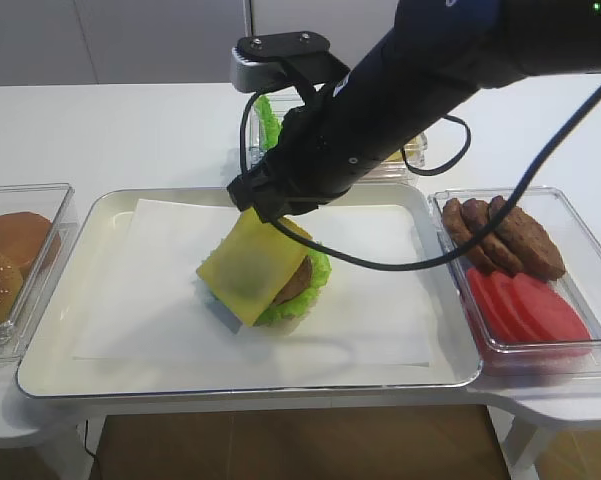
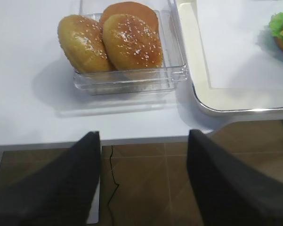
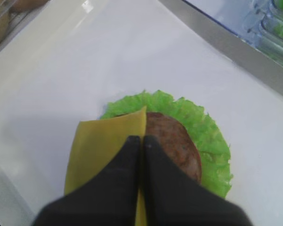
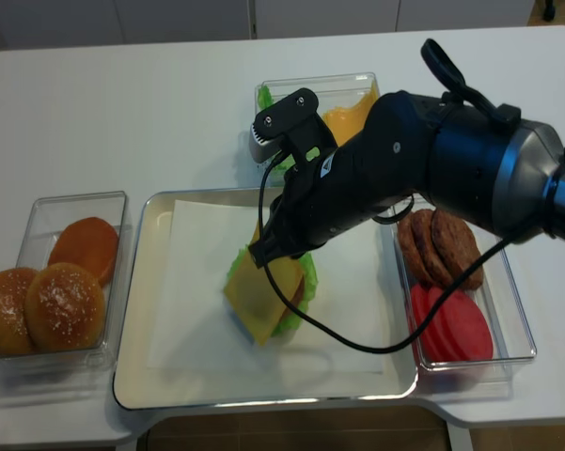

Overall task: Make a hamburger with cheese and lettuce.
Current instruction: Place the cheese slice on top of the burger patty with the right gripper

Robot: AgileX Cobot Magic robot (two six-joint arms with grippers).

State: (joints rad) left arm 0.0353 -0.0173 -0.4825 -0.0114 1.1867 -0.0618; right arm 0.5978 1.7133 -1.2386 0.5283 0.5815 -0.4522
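Fingers of the black right pincer (image 3: 142, 141) are pressed together on one thin, square, bright yellow cheese slice (image 1: 252, 265). The slice hangs tilted over the stack, not flat yet. Under it sits the round brown patty (image 3: 174, 143) on the ruffled green lettuce leaf (image 3: 205, 134), in the middle of the white paper on the silver tray (image 1: 110, 205). Lettuce and patty look done. Cheese must still be let go, and a seeded brown bun (image 2: 132, 42) waits in its clear box. Left pincer (image 2: 143, 181) stands wide apart, holding nothing.
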